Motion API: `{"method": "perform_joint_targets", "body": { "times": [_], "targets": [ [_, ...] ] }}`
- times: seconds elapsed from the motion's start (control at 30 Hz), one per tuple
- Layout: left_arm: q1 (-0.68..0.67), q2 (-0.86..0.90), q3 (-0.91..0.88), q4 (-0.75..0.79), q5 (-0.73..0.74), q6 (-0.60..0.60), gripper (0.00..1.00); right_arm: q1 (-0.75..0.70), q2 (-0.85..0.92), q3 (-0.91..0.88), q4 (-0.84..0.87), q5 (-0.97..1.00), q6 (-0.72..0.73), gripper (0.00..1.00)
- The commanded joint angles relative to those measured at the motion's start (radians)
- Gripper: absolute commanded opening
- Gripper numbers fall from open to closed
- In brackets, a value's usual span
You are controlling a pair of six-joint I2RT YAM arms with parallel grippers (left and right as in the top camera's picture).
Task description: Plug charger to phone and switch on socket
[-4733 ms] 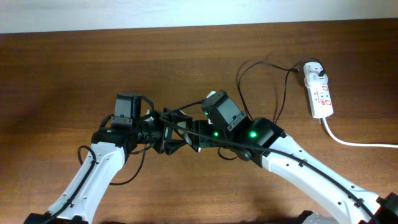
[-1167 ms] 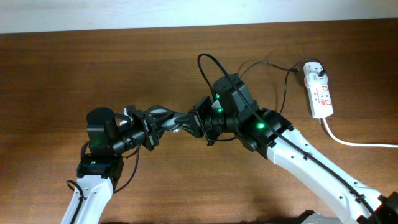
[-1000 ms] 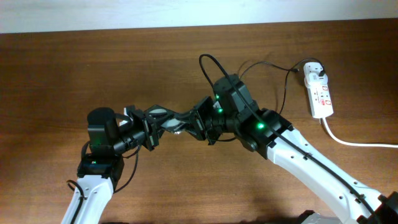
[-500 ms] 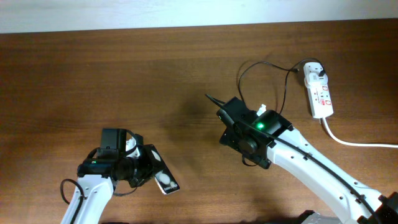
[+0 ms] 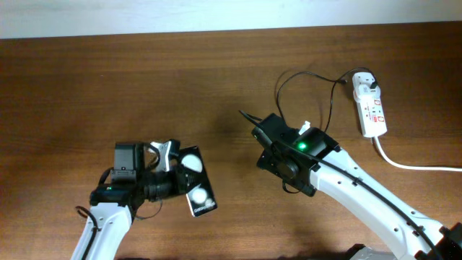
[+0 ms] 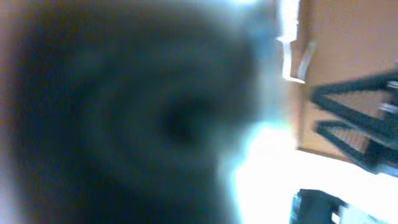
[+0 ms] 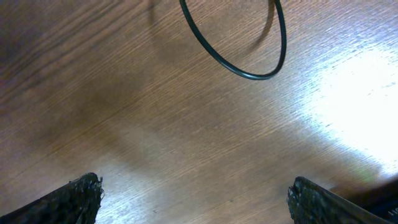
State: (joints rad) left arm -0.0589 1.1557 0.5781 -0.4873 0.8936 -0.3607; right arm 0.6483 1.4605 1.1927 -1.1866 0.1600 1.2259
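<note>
The phone (image 5: 196,178), black with two white round spots, sits at the tip of my left gripper (image 5: 175,182) at the lower left, and that gripper is shut on it. The left wrist view is a dark blur. The charger (image 5: 280,90) loops across the wood from the white adapter (image 5: 365,84) on the socket (image 5: 370,110). Its thin end (image 5: 245,115) lies by my right gripper (image 5: 266,144), apart from the phone. In the right wrist view the right gripper (image 7: 199,199) is open over bare wood, with the charger loop (image 7: 239,68) ahead of it.
A thick white cord (image 5: 408,165) runs from the socket off the right edge. A pale wall borders the table's far edge (image 5: 216,32). The right arm's white links (image 5: 361,195) cross the lower right.
A second ago both grippers met at mid-table around the phone and cable. They have parted: the left carried the phone to the lower left and tilted it, and the right opened and let the cable go.
</note>
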Motion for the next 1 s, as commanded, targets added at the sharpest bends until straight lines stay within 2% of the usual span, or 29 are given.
{"method": "perform_joint_targets", "body": {
  "times": [0.0, 0.17, 0.2, 0.23, 0.3, 0.37, 0.43, 0.6, 0.77, 0.83, 0.9, 0.97],
  "targets": [
    [0.000, -0.005, 0.074, 0.030, 0.255, 0.010, 0.00, -0.002, -0.004, 0.002, -0.003, 0.021, -0.003, 0.99],
    [0.000, -0.005, 0.078, 0.109, 0.472, 0.006, 0.00, -0.002, -0.004, 0.002, -0.003, 0.021, -0.003, 0.99],
    [0.000, -0.005, 0.078, 0.108, 0.505, -0.058, 0.00, -0.002, -0.004, 0.002, -0.003, 0.021, -0.003, 0.99],
    [0.000, -0.005, 0.078, 0.108, 0.506, -0.120, 0.00, -0.002, -0.004, 0.002, -0.003, 0.021, -0.003, 0.99],
    [0.000, -0.005, 0.077, 0.087, 0.501, -0.141, 0.00, -0.002, -0.004, 0.002, -0.003, 0.021, -0.003, 0.99],
    [0.000, -0.005, 0.077, 0.015, 0.345, -0.184, 0.00, -0.002, -0.004, 0.002, -0.003, 0.021, -0.003, 0.99],
    [0.000, -0.005, 0.077, -0.024, 0.289, -0.230, 0.00, -0.002, -0.004, 0.002, -0.003, 0.021, -0.003, 0.99],
    [0.001, -0.005, 0.077, -0.075, 0.337, -0.231, 0.00, -0.002, -0.004, 0.002, -0.003, 0.021, -0.003, 0.99],
    [0.001, -0.005, 0.077, -0.075, 0.286, -0.230, 0.00, -0.002, -0.004, 0.002, -0.012, 0.021, -0.003, 0.99],
    [0.001, -0.005, 0.077, -0.074, 0.286, -0.231, 0.00, -0.002, -0.004, 0.002, -0.068, 0.021, -0.003, 0.99],
    [0.001, -0.003, 0.077, -0.043, 0.285, -0.311, 0.00, -0.002, -0.004, 0.002, -0.075, 0.021, -0.004, 0.99],
    [0.000, 0.041, 0.077, 0.169, 0.284, -0.415, 0.02, -0.002, -0.004, 0.002, -0.074, 0.021, -0.003, 0.99]
  ]
}}
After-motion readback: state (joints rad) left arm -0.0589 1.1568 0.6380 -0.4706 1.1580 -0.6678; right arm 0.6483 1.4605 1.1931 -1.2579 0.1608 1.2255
